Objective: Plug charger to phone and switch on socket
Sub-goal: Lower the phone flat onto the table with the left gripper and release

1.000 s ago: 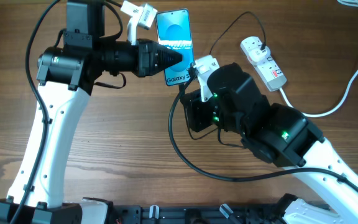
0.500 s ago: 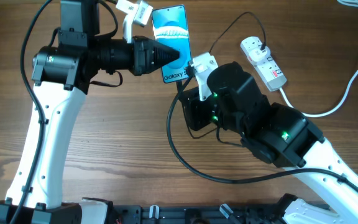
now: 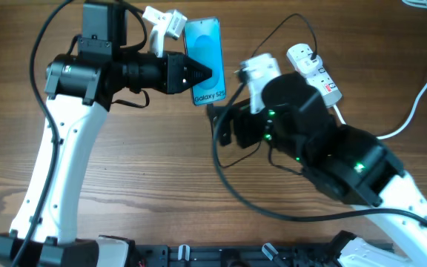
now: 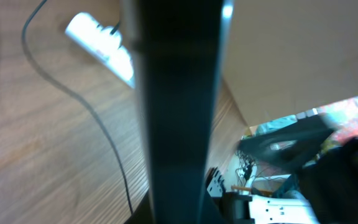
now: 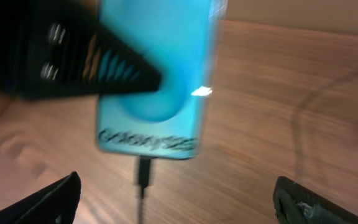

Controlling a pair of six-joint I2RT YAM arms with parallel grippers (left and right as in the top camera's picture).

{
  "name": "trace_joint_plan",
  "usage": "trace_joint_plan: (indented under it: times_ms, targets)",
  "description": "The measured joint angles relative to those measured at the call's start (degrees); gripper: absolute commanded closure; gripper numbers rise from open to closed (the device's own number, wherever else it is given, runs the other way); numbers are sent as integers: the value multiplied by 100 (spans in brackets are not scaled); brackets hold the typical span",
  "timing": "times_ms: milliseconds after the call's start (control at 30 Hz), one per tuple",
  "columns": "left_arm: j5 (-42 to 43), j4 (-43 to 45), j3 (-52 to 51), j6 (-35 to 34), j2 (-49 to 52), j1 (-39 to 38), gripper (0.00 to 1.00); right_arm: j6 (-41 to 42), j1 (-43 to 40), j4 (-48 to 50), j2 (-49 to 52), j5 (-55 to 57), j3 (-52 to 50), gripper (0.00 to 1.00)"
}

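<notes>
L gripper (image 3: pixel 204 74) is clamped on the phone (image 3: pixel 204 41), top-centre of the wooden table (image 3: pixel 147 185). One black finger (image 3: pixel 190 74) lies across the cyan screen, ptg right, its tip just above the white "Galaxy S25" strip. The other finger is under the phone, not visible. In overhead the phone's long axis runs roughly top-to-bottom, w/ the text strip at the near end. In L wrist view the phone is only a dark edge-on band down the middle, blurred.

R gripper (image 5: pixel 176 186) sits just right of the phone's near end, jaws spread wide. Its fingertips show at the two bottom corners of R wrist view, nothing clamped btwn them. The charger (image 5: pixel 143 177) has its plug tip against the middle of the phone's bottom edge, cable dropping straight down from there. That pic is blurred, so can't tell if the plug is fully seated.

The socket (image 3: pixel 314 70) lies to the right of the phone, near top right, angled, close beside R arm's wrist. A black plug sits in its upper end, and the thin black cable arcs up and left from it toward R arm. Red-marked switches are visible but their position can't be read. A thick white lead (image 3: pixel 425 96) leaves the socket's lower end and curves right and up.
</notes>
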Motion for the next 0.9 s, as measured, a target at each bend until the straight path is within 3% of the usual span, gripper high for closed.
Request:
trace_joint_plan:
  times_ms: [233,400,900]
  targets:
    - [-380,-570,-11,4,1897,-192,96,938,-1449,-645,-39,466,9,0]
    - [-490,-269,-33,2,3058,-516,96,1086,-1613,-870,304,466,15,0]
    - [-1228,638,-498,2,3735,-636,96,1104,-1615,-1032,531,354,15,0]
